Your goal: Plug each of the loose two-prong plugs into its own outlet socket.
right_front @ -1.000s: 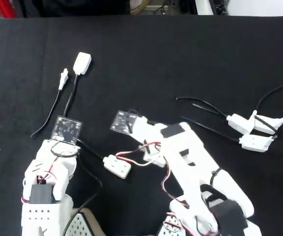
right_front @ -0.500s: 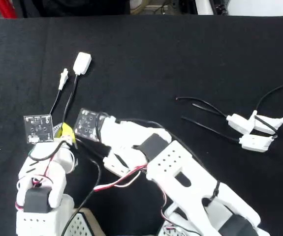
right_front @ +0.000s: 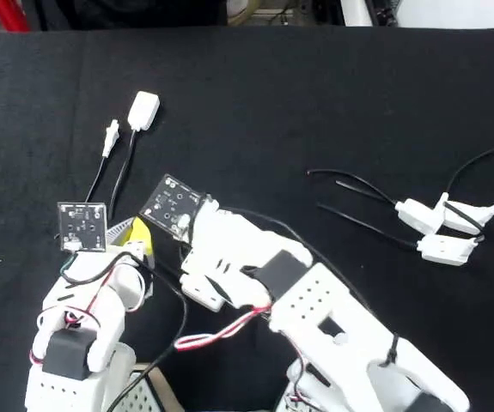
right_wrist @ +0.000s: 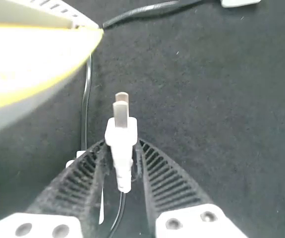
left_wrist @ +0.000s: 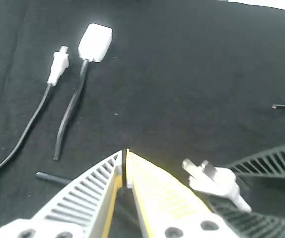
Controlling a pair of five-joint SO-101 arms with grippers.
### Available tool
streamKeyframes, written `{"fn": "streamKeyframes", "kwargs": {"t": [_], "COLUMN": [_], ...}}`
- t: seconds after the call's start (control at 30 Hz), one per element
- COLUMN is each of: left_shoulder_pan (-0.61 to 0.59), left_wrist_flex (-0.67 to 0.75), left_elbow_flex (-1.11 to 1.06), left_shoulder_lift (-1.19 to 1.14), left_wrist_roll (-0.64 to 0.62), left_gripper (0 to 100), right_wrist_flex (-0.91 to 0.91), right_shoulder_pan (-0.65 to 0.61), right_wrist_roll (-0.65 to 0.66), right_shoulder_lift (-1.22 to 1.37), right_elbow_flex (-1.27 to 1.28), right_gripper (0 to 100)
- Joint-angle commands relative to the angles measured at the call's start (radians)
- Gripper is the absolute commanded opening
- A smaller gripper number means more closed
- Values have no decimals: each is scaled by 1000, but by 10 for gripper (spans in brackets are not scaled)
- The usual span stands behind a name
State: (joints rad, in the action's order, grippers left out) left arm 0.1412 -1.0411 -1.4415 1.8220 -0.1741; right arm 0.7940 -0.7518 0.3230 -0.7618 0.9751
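Gripping a white two-prong plug [right_wrist: 120, 128], right pincer [right_wrist: 121, 145] sits beside left pincer [left_wrist: 124, 152].

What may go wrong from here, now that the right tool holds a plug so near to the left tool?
1. The right tool grips the two-prong plug close beside the shut left tool; the two may collide.
2. The left tool holds nothing, so pushing the plug in may only slide the loose outlet socket away.
3. The plug is pinched by its narrow body, so it may tilt under pressure.
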Motion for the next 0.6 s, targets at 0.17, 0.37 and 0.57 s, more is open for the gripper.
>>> {"fn": "streamKeyframes", "kwargs": {"t": [0.17,0.37,0.57], "left_shoulder_pan": [180,151,153], "left_wrist_flex": [-58,-64,-34], "left_elbow_flex": [71,119,116], "left_shoulder_lift": [5,5,5], "left_wrist_roll": [106,153,124], "left_gripper": [30,29,29], "right_wrist_flex": [-18,-15,-14], "right_shoulder_pan": [-12,-51,-64], "right_wrist_roll": [-8,0,0], "right_shoulder_lift": [-76,-76,-84], "right_elbow_flex": [12,28,41], "right_gripper": [11,11,11]}}
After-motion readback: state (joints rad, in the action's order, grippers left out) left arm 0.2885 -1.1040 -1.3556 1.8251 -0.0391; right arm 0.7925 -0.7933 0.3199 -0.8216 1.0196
